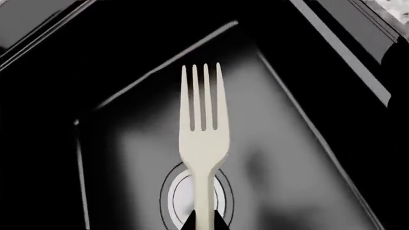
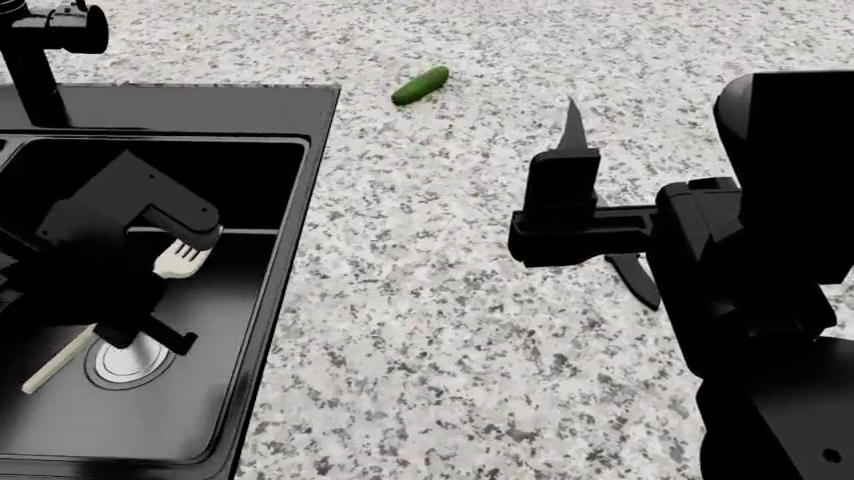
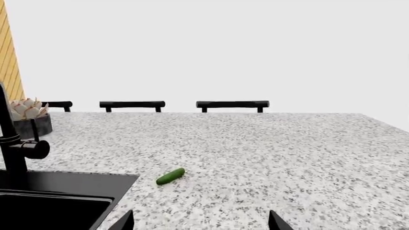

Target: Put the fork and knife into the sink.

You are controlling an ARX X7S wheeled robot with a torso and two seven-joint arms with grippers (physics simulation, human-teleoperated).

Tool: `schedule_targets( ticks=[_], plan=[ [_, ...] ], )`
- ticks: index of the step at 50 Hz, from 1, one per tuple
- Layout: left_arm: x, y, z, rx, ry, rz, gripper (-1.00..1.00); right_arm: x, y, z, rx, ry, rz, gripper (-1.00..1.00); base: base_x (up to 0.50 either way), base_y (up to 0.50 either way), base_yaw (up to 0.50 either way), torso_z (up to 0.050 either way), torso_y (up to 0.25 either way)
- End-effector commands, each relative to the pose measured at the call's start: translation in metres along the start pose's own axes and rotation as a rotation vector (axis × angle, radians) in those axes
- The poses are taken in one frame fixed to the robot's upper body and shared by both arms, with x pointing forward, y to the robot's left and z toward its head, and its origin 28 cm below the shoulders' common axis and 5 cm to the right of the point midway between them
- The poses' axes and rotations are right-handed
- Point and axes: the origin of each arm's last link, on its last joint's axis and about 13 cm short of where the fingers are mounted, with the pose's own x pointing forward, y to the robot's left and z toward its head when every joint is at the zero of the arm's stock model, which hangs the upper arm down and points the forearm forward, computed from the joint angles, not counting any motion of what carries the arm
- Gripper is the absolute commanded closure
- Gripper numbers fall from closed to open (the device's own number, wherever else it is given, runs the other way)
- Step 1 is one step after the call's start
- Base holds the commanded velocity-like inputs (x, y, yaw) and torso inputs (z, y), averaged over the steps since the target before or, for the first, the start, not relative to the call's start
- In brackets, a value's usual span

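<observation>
In the left wrist view, the left gripper (image 1: pixel 204 221) shows only as two dark fingertips cut by the frame edge, pinching the handle of the fork (image 1: pixel 203 143). Its tines hang over a basin of the sink (image 1: pixel 300 143), above the round drain (image 1: pixel 185 196).

The head view adds what that one lacks: the fork's handle end pokes out past the left arm, low in the basin. Here the right gripper (image 2: pixel 567 190) holds the knife (image 2: pixel 574 130) above the counter (image 2: pixel 441 320), blade tip up, handle sticking out below the closed fingers. A cucumber (image 2: pixel 420 85) lies well apart.

The right wrist view shows only two fingertips; the knife is not visible there. It alone shows a potted plant (image 3: pixel 26 115) and chair backs (image 3: pixel 233 104).
</observation>
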Motion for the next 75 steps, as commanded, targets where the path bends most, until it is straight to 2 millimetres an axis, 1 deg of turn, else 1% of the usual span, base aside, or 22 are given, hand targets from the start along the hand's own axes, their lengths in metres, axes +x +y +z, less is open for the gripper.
schedule_targets(
  ticks=[1, 10, 21, 22, 35, 40, 42, 43, 45, 46, 47, 48, 51, 52, 54, 56, 57, 59, 62, 63, 71, 75],
  plan=[
    [0.024, -0.005, -0.015, -0.06, 0.077, 0.004, 1.0, -0.002, 0.0, -0.002, 0.005, 0.005, -0.002, -1.0, 0.0, 0.0, 0.0, 0.0, 0.0],
    [0.027, -0.006, -0.026, -0.086, 0.13, -0.023, 1.0, -0.003, -0.002, -0.003, 0.005, 0.008, -0.009, -1.0, 0.0, 0.0, 0.0, 0.0, 0.0],
    [0.027, -0.007, -0.03, -0.145, 0.147, -0.05, 1.0, -0.006, -0.002, -0.002, 0.003, 0.004, -0.013, -1.0, 0.0, 0.0, 0.0, 0.0, 0.0],
    [0.026, -0.006, -0.028, -0.153, 0.135, -0.067, -1.0, -0.006, -0.002, -0.001, 0.002, 0.004, -0.013, -1.0, 0.0, 0.0, 0.0, 0.0, 0.0],
    [0.016, 0.008, -0.017, -0.193, 0.07, -0.05, -1.0, -0.006, -0.001, 0.0, 0.003, 0.002, -0.009, -1.0, 0.0, 0.0, 0.0, 0.0, 0.0],
    [0.0, 0.024, 0.004, -0.203, -0.043, -0.049, -1.0, -0.006, -0.001, -0.002, 0.007, 0.003, -0.008, -1.0, 0.0, 0.0, 0.0, 0.0, 0.0],
    [-0.011, 0.031, 0.014, -0.195, -0.088, -0.054, -1.0, -0.005, 0.0, -0.002, 0.007, 0.001, -0.003, -1.0, 0.0, 0.0, 0.0, 0.0, 0.0],
    [-0.014, 0.032, 0.007, -0.209, -0.068, -0.055, -1.0, -0.005, 0.0, -0.002, 0.007, 0.001, -0.001, -1.0, 0.0, 0.0, 0.0, 0.0, 0.0],
    [-0.033, 0.032, 0.013, -0.195, -0.141, -0.035, -1.0, -0.004, 0.0, -0.002, 0.007, 0.003, 0.001, -1.0, 0.0, 0.0, 0.0, 0.0, 0.0],
    [-0.04, 0.03, 0.015, -0.178, -0.171, -0.028, -1.0, -0.004, 0.0, -0.002, 0.008, 0.003, 0.003, -1.0, 0.0, 0.0, 0.0, 0.0, 0.0],
    [-0.051, 0.028, 0.012, -0.186, -0.192, -0.046, -1.0, -0.004, 0.0, -0.002, 0.007, 0.004, 0.003, -1.0, 0.0, 0.0, 0.0, 0.0, 0.0],
    [-0.065, 0.024, 0.017, -0.15, -0.26, -0.062, -1.0, -0.004, 0.001, -0.002, 0.007, 0.003, 0.003, -1.0, 0.0, 0.0, 0.0, 0.0, 0.0],
    [-0.094, 0.015, 0.015, -0.12, -0.362, -0.055, -1.0, -0.004, 0.001, -0.002, 0.005, 0.005, 0.006, -1.0, 0.0, 0.0, 0.0, 0.0, 0.0],
    [-0.098, 0.014, 0.015, -0.135, -0.384, -0.039, -1.0, -0.004, 0.001, -0.002, 0.004, 0.004, 0.008, -1.0, 0.0, 0.0, 0.0, 0.0, 0.0],
    [-0.115, 0.009, 0.014, -0.152, -0.433, -0.034, -1.0, -0.004, 0.001, -0.001, 0.004, 0.003, 0.008, -1.0, 0.0, 0.0, 0.0, 0.0, 0.0],
    [-0.127, 0.001, 0.01, -0.13, -0.486, -0.011, -1.0, -0.003, 0.002, -0.001, 0.004, 0.005, 0.008, -1.0, 0.0, 0.0, 0.0, 0.0, 0.0],
    [-0.129, 0.001, 0.01, -0.156, -0.501, 0.022, -1.0, -0.003, 0.001, -0.001, 0.004, 0.004, 0.008, -1.0, 0.0, 0.0, 0.0, 0.0, 0.0],
    [-0.132, -0.002, 0.007, -0.15, -0.524, 0.02, -1.0, -0.003, 0.001, -0.002, 0.005, 0.007, 0.006, -1.0, 0.0, 0.0, 0.0, 0.0, 0.0],
    [-0.145, -0.009, 0.004, -0.197, -0.579, 0.061, -1.0, -0.003, 0.0, -0.003, 0.006, 0.008, 0.005, -1.0, 0.0, 0.0, 0.0, 0.0, 0.0],
    [-0.15, -0.01, 0.003, -0.244, -0.601, 0.074, -1.0, -0.002, 0.0, -0.003, 0.006, 0.008, 0.005, -1.0, 0.0, 0.0, 0.0, 0.0, 0.0],
    [-0.18, -0.024, -0.011, -0.245, -0.699, 0.139, -1.0, -0.002, 0.0, -0.003, 0.005, 0.012, 0.002, -1.0, 0.0, 0.0, 0.0, 0.0, 0.0],
    [-0.187, -0.033, -0.023, -0.264, -0.744, 0.165, -1.0, -0.003, 0.0, -0.005, 0.008, 0.014, 0.004, -1.0, 0.0, 0.0, 0.0, 0.0, 0.0]
  ],
)
